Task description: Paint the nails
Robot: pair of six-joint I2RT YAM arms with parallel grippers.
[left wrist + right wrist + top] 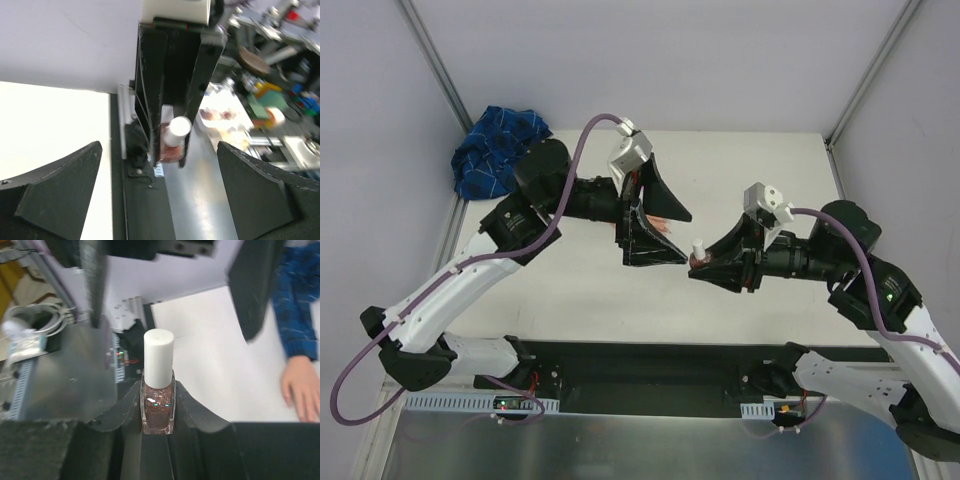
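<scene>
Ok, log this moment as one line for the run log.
right jaws: shut on polish bottle | white cap: on | left jaws: open, facing bottle | fake hand: on table, untouched

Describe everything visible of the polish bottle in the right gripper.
The polish bottle is small and clear, glass by its look, with square shoulders, filled with glittery reddish-brown polish. A tall white cylindrical cap closes it. It stands upright, clamped at its sides between the black fingers of the right gripper; nothing else touches it.
</scene>
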